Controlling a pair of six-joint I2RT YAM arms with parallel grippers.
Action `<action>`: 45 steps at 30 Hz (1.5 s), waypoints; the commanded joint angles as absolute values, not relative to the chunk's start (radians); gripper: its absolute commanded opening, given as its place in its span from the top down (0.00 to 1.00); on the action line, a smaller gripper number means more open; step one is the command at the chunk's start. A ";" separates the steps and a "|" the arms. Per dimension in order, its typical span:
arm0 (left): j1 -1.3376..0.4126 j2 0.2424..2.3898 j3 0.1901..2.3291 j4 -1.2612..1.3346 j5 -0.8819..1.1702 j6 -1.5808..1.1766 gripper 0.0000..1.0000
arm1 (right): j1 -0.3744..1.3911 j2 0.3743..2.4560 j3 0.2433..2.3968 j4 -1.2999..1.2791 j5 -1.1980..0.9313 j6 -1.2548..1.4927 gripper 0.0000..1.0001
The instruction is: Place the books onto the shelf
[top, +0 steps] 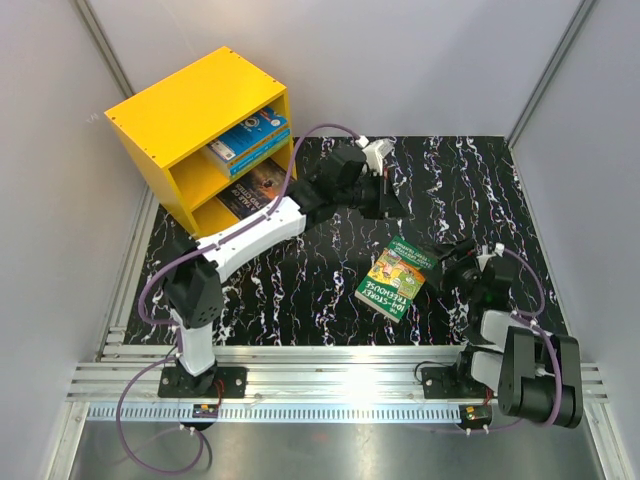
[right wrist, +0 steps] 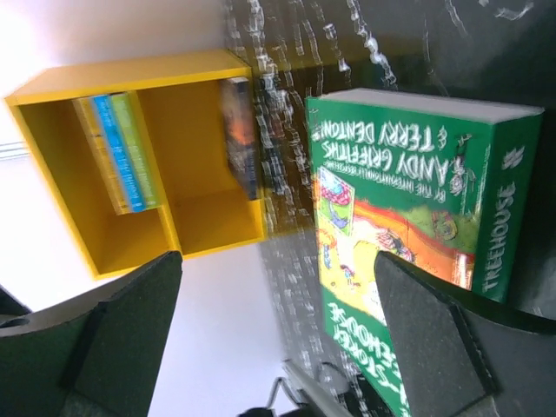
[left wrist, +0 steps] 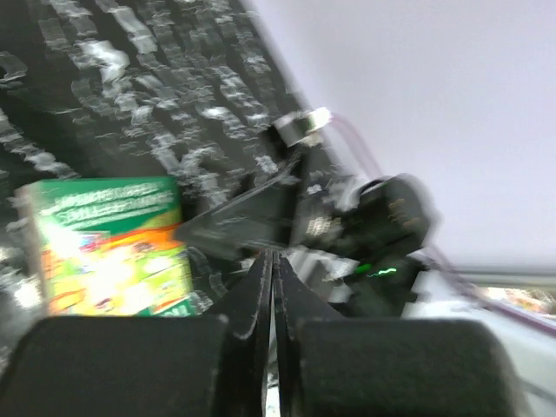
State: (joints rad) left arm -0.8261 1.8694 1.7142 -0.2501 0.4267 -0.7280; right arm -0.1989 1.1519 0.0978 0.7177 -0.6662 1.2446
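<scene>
Lying on marbled mat, glossy green book; L tool pressed together, R tool spread.

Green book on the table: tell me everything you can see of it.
The green book is a glossy paperback, closed: green cover with white lettering and an orange cartoon picture, Treehouse in white on the spine, white page edges. It lies flat, cover up, askew on the black marbled table. Only the table touches it.

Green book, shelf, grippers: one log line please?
shelf: blue books top, dark book bottom | green book: on table | left gripper: shut, empty | right gripper: open
</scene>
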 commanded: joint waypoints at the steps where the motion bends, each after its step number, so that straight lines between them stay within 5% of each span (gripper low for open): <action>1: -0.819 1.874 1.678 -0.406 0.269 -0.570 0.87 | -0.195 1.082 0.234 0.371 -0.648 1.064 0.00; 2: -0.818 1.879 1.658 -0.425 0.247 -0.551 0.68 | -0.195 1.048 0.245 0.276 -0.614 1.027 0.00; 6: -0.815 1.914 1.542 -0.390 0.236 -0.514 0.37 | -0.195 0.875 0.265 -0.044 -0.471 0.908 0.00; 9: -0.813 1.973 1.514 -0.347 0.256 -0.523 0.32 | -0.193 0.809 0.278 -0.135 -0.433 0.885 0.00; 19: -0.827 2.082 1.519 -0.252 0.403 -0.595 0.33 | -0.176 1.159 0.245 0.115 -0.480 0.882 0.00; 29: -0.853 2.028 1.500 -0.196 0.515 -0.643 0.37 | -0.031 1.236 0.238 0.198 -0.373 0.985 0.00; 38: -0.859 1.979 1.466 -0.140 0.575 -0.684 0.57 | 0.049 1.361 0.227 0.331 -0.341 1.034 0.00; 45: -0.859 1.991 1.499 -0.126 0.581 -0.712 0.63 | 0.067 1.367 0.209 0.359 -0.328 1.046 0.00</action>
